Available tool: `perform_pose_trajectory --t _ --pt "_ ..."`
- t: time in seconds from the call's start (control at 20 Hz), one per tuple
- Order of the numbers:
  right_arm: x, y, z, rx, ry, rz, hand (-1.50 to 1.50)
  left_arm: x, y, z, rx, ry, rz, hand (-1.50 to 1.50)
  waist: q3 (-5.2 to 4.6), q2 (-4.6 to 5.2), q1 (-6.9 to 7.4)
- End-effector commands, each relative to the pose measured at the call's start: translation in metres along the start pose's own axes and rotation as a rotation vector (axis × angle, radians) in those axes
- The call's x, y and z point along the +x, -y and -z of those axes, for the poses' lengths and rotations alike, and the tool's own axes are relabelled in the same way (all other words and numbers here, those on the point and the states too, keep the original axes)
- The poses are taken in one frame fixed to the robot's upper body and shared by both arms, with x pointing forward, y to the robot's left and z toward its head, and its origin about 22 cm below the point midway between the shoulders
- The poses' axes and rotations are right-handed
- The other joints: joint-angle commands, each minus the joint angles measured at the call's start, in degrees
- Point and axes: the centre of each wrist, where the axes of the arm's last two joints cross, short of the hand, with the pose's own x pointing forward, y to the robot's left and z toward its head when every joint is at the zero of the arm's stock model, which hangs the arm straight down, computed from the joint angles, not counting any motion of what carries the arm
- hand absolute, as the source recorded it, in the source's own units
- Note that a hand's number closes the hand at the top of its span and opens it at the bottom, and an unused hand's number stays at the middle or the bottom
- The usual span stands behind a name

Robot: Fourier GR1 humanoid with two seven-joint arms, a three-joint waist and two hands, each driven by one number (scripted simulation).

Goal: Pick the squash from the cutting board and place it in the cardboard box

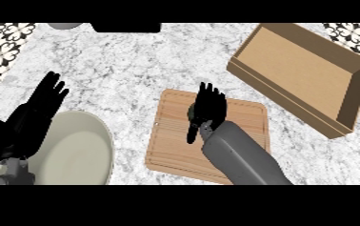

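A wooden cutting board (239,118) lies on the marble counter near the middle. My right hand (208,107) hovers over its upper middle part with fingers straight, pointing away from me. Under the hand a small dark green bit of the squash (190,109) peeks out at the left; the rest is hidden. The open cardboard box (299,72) sits at the upper right, tilted, with nothing visible inside. My left hand (41,103) rests at the left edge, fingers straight and up.
A pale round plate (81,148) lies at the lower left beside my left hand. A dark object (126,27) and a grey round object (65,25) sit at the counter's far edge. Patterned tiles show in the top corners.
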Motion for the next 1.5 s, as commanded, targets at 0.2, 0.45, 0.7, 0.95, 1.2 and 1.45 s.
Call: perform_pose_trajectory --t 0.2,0.45,0.7,0.95,1.2,1.45 --pt "0.004 -0.006 0.005 -0.013 -0.091 0.041 1.5 -0.008 0.008 0.001 0.003 0.008 -0.012 0.0 0.0 0.04 -0.07" --pt "0.002 -0.011 -0.003 -0.075 0.001 -0.026 1.5 -0.006 -0.004 0.011 0.012 0.003 0.001 0.0 -0.01 -0.02 -0.42" --pt "0.003 0.0 0.024 -0.093 0.004 -0.012 1.5 0.004 -0.024 -0.007 -0.004 0.01 -0.008 0.0 0.0 0.07 0.24" --pt "-0.032 0.001 0.023 0.036 0.373 -0.203 1.5 -0.012 -0.001 -0.005 -0.011 -0.001 0.006 0.0 0.0 0.19 -0.19" --pt "-0.073 0.02 0.027 0.094 0.596 -0.31 1.5 -0.009 0.002 -0.013 -0.001 0.0 -0.02 0.0 0.01 -0.14 -0.52" --pt "-0.086 0.056 0.036 -0.07 0.606 -0.312 1.5 0.017 -0.001 -0.001 -0.013 -0.008 -0.006 0.0 0.02 -0.06 -0.52"
